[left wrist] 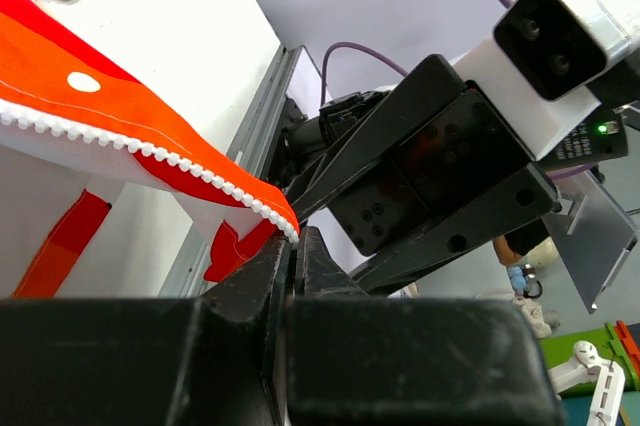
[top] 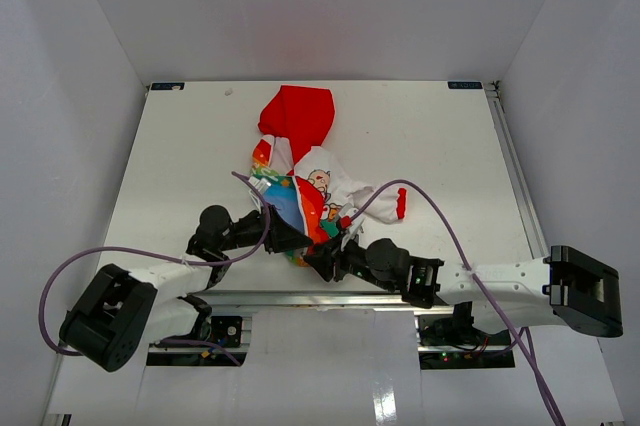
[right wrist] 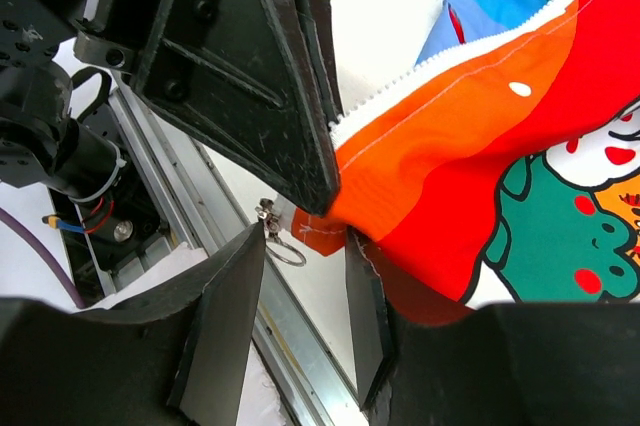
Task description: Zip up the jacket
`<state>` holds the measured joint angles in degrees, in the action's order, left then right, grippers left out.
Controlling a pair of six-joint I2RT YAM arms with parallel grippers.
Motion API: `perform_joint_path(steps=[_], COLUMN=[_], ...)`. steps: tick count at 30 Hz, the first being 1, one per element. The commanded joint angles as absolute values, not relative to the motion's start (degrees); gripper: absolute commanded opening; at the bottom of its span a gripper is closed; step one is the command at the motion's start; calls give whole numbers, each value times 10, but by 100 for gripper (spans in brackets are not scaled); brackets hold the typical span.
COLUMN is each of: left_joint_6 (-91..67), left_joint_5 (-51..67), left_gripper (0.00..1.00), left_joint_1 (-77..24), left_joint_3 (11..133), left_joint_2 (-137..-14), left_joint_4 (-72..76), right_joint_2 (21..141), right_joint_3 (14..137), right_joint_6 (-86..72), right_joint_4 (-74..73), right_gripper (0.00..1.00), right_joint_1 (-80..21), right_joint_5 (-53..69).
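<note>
Left gripper point(left wrist: 295, 246): clamped on the zipper tape point(left wrist: 150, 151) of the jacket point(top: 300, 126) — I'd hold it taut.
Right gripper point(right wrist: 305, 281): fingers apart, astride the zipper pull point(right wrist: 272, 231) — I'd centre, then pinch.

Your top camera looks down over the table point(top: 180, 146) from behind. Your wrist cameras sit close behind the left gripper point(left wrist: 296, 251) and right gripper point(right wrist: 306, 242), facing each other, sharing the jacket's point(top: 298, 116) zipper edge point(left wrist: 150, 151).
</note>
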<state>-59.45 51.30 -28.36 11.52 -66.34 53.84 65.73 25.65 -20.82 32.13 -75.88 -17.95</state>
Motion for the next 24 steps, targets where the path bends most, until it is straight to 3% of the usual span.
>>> perform_joint_path(steps=[1,17,24], left_joint_6=[-615,-698,-708], left_joint_5=[533,562,563], left_gripper=[0,0,0], left_joint_1=[-287,-287,-287], left_joint_3=[105,89,85], left_joint_2=[-669,-745,-762], left_joint_4=[597,767,793], right_joint_2=[654,657,664], right_joint_3=[242,205,198], right_joint_6=[-182,-138,-128], right_joint_4=[385,476,498], right_gripper=[44,41,28], right_joint_1=[-762,-754,-748], right_joint_5=[-176,-128,-114])
